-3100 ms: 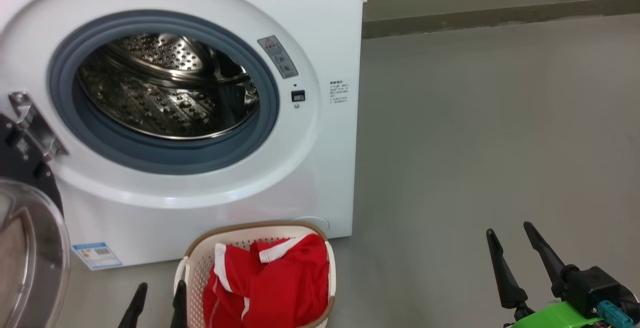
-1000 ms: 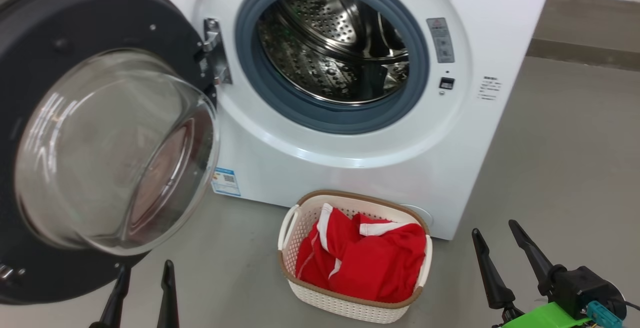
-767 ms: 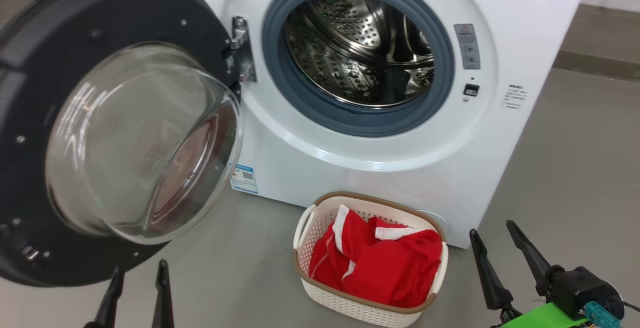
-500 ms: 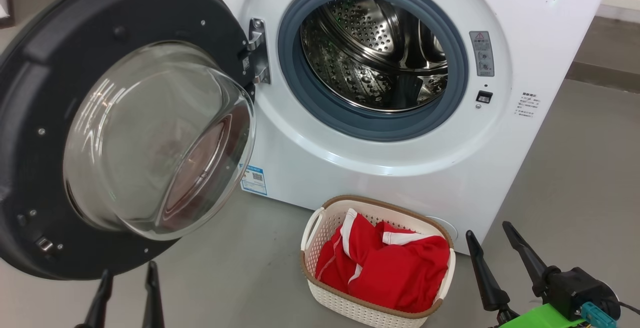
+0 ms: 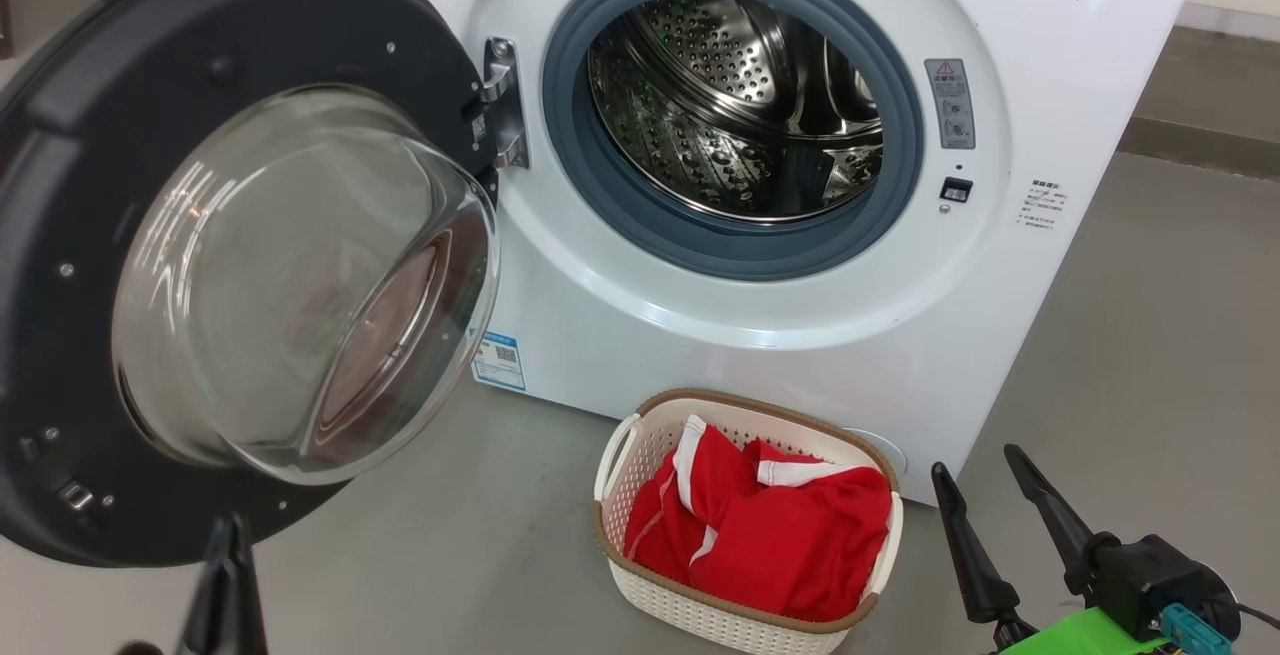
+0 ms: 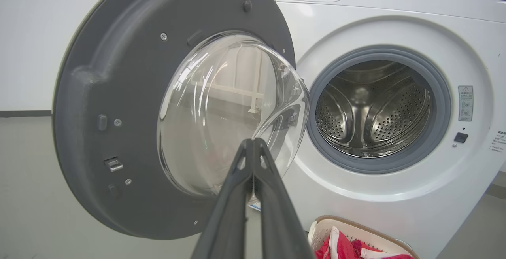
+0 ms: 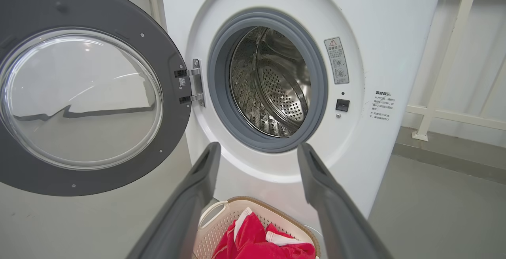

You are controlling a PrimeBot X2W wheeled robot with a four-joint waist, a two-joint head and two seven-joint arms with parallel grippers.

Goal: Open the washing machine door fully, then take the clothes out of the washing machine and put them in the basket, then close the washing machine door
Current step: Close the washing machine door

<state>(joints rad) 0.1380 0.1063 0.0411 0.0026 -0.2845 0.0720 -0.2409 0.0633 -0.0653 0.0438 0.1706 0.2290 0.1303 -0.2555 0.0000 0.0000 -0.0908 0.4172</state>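
Grey floor [image 5: 1150, 335] station: door [image 5: 250, 25] stands open, clothes [image 5: 770, 545] lie in the basket [image 5: 700, 398].
Door hangs on its hinge [image 5: 503, 100] at the left of the machine [image 5: 700, 335], glass bowl facing outward; the drum [image 5: 730, 105] shows bare steel. Basket sits on the floor just in front of the machine's lower right corner, red clothes heaped inside. Left fingers [image 6: 233, 211] are pressed together, holding nothing, tips at the door's lower rim in the head view. Right fingers [image 5: 965, 535] are spread wide, empty, right of the basket.

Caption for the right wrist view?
Right gripper, jaws apart, faces the washing machine; door wide open, clothes in basket.
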